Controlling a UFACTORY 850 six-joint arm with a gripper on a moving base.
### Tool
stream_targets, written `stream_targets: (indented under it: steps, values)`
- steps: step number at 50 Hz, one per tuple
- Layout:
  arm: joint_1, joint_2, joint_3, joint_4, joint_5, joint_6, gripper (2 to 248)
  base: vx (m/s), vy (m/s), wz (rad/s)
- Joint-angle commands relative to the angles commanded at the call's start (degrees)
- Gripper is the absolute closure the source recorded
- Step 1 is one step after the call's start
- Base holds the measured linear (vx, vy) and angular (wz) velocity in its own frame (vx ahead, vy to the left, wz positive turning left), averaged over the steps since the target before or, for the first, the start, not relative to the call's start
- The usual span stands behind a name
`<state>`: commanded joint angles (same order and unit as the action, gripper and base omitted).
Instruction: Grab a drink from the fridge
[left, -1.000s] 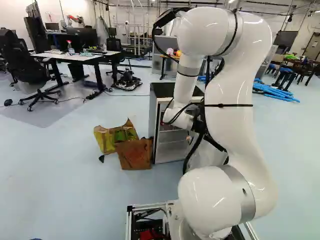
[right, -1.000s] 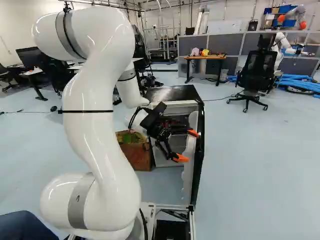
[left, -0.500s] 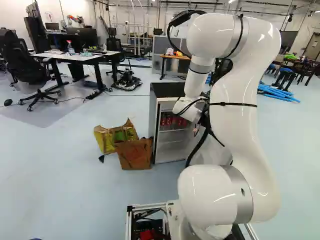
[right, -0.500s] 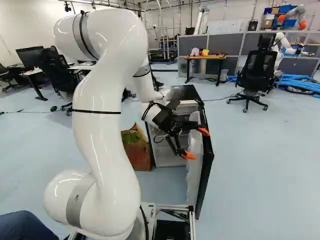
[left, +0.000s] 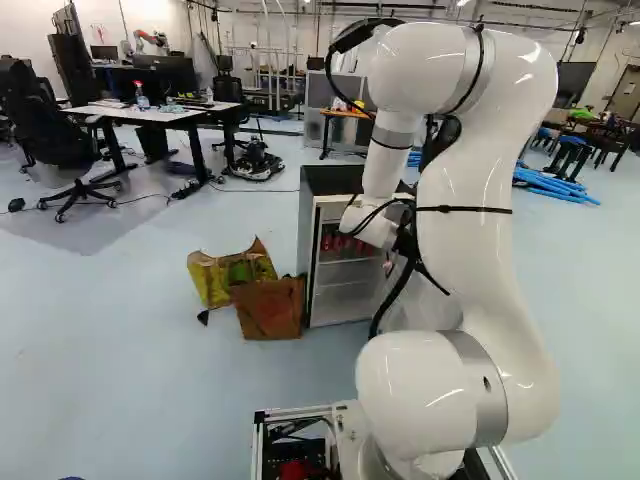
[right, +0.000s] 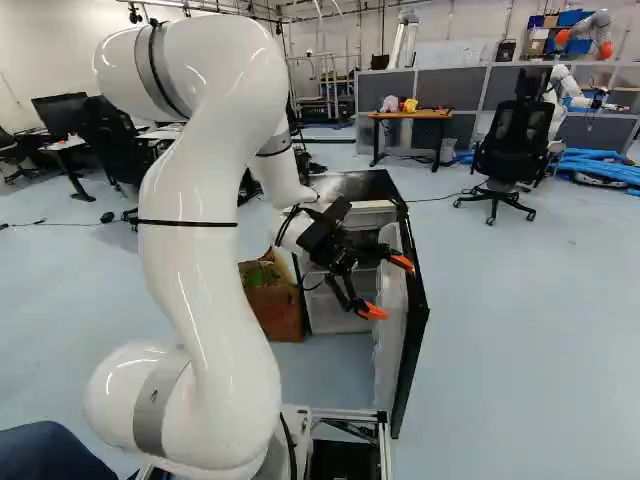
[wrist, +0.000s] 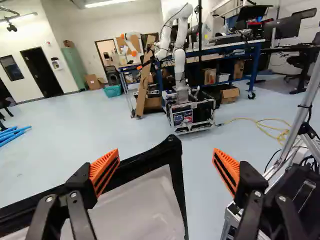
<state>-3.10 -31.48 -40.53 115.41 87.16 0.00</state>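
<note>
Gripper (wrist: 165, 152) fingers spread wide at the open door (right: 391, 345); red cans (left: 334, 243) on the fridge's (left: 330, 182) upper shelf. Should clear the door edge first, then turn inward, level with one can.

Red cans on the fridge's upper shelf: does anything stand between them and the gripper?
Yes, the door does. The fridge door stands open, and the gripper points toward its inner side rather than at the red cans.
</note>
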Motion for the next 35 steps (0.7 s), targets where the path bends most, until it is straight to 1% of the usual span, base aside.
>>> stream_targets:
  steps: [9,25,35]
  values:
    - [2.15,0.57,2.44,-1.53,0.89,0.0,3,0.0,0.0,0.0]
    - [2.15,0.57,2.44,-2.15,0.7,0.0,3,0.0,0.0,0.0]
    - [2.15,0.57,2.44,-2.68,-0.86,0.0,3,0.0,0.0,0.0]
